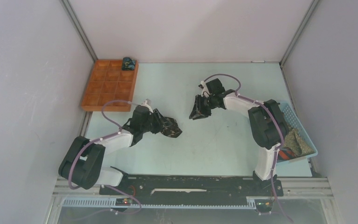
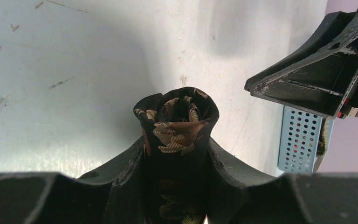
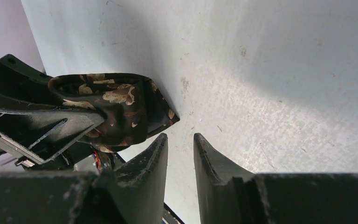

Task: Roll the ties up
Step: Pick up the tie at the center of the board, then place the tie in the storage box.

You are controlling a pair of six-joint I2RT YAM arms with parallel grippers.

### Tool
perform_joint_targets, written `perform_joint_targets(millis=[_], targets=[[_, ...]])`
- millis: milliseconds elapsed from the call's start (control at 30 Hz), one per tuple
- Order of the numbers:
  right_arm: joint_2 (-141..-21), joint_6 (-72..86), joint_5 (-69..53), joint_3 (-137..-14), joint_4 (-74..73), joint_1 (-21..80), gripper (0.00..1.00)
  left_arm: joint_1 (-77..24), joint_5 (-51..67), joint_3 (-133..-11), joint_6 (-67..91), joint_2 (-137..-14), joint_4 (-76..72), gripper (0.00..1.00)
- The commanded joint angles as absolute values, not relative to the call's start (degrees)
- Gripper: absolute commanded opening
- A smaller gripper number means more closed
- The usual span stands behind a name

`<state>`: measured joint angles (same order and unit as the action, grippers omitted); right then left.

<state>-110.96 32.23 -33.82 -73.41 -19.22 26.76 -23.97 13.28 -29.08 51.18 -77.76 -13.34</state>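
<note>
Big picture first: the pale worktop (image 1: 223, 154) has the orange compartment tray (image 1: 103, 108) off at ten o'clock from the action, and the blue mesh basket (image 1: 305, 132) is out at three o'clock with more ties (image 1: 294, 140) heaped inside. One rolled bundle (image 1: 128, 63) sits in the tray's far right corner cell.

Now the danger. The left end effector (image 2: 177, 154) is clamped on the leaf-pattern tie (image 2: 177, 116) just left of the worktop's middle, and nothing but that squeeze holds the coil together. If the grip loosens or sits off-centre, I reckon the slick fabric springs open and the roll is lost. The carry to the tray is a short one, but a cell wall could catch the bundle on the way in and tip it.

The right end effector (image 3: 181, 140) is at two o'clock from the roll. Its jaws stand narrowly apart with nothing between them, and it is near enough that a careless swing could knock the bundle. A pointed flap of fabric pokes out beside the roll in the right wrist view, and that loose end could start the unwinding.

As for the tie itself, it is black with tan leaves and wound into a tight, stubby cylinder. The spiral layers show at its open end, which stands proud of the fingertips. It looks to be held clear of the surface, though I can't be certain.
</note>
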Motion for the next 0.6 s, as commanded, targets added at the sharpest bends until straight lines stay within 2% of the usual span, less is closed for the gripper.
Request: perform_joint_targets(millis=[0, 267, 567], targets=[[-109.47, 30.77, -34.13, -73.31, -19.03, 27.14, 0.3, -22.1, 15.59, -30.61, 53.65, -75.71, -13.19, 0.44], [-109.29, 30.67, -34.1, -73.05, -19.01, 26.94, 0.3, -13.1, 15.58, -37.6, 50.1, -70.27, -0.53, 0.44], [-109.59, 30.54, -34.37, -73.1, -19.12, 27.05, 0.3, -2.37, 12.79, -48.59, 44.96, -71.6, 13.05, 0.45]])
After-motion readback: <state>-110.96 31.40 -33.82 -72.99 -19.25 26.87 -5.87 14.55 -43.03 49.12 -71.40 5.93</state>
